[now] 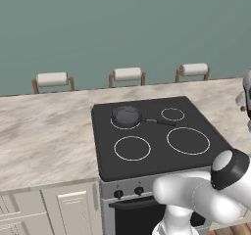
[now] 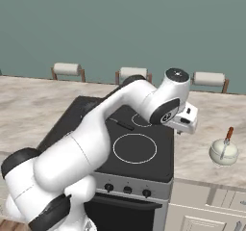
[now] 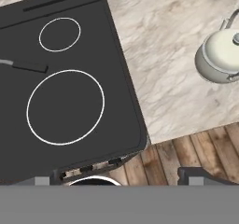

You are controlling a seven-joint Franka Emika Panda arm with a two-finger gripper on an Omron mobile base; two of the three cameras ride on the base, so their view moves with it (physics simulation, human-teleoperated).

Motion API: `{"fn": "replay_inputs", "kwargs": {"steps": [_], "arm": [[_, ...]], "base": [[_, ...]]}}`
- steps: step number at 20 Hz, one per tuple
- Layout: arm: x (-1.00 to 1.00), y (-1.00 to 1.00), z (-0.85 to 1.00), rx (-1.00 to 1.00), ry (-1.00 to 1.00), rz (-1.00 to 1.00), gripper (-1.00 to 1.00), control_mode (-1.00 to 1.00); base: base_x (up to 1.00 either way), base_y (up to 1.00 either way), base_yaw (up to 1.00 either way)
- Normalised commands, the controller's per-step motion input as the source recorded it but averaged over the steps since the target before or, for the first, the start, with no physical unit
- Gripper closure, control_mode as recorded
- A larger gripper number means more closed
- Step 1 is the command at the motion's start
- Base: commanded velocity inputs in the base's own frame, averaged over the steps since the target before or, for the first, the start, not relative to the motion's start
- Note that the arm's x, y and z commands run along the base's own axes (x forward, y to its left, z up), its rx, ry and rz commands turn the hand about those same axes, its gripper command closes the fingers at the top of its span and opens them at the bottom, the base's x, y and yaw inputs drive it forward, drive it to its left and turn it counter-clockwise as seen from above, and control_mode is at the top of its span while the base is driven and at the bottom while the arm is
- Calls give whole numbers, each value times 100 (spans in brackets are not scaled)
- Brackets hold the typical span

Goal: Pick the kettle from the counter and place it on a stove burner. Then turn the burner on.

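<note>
Kettle (image 2: 224, 152) sits on the counter (image 2: 202, 153) right of the cooktop (image 2: 158, 162), well apart from the big burner (image 2: 135, 148); left base view catches the pan (image 1: 126, 115); gripper (image 2: 185, 121) hangs above the cooktop's edge, jaws impossible to read

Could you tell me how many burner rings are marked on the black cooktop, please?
4: a rear-left ring under the frying pan, a small rear-right ring, a front-left ring, and the large stove burner at front right.

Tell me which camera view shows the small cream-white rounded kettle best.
The right base view: the small cream-white rounded kettle stands whole on the marbled stone counter, right of the black glass cooktop, reddish-brown handle piece up. The hand view shows it nearer from above, cut by the edge.
</note>
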Motion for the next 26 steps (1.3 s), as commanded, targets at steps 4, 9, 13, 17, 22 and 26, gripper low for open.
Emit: {"fn": "replay_inputs", "kwargs": {"steps": [4, 9, 13, 17, 22, 26], "arm": [[-8, -78, -38, 0, 0, -4, -100, -100], [-4, -69, -37, -1, 1, -5, -100, -100], [-5, -58, -24, -1, 0, -7, -100, -100], [-3, -39, -4, 0, 0, -6, -100, -100], [1, -41, -1, 0, 0, -3, -100, -100], [27, -7, 0, 0, 0, 0, -100, -100]], "base": [[0, 0, 0], [0, 0, 0], [0, 0, 0], [0, 0, 0], [0, 0, 0], [0, 0, 0]]}}
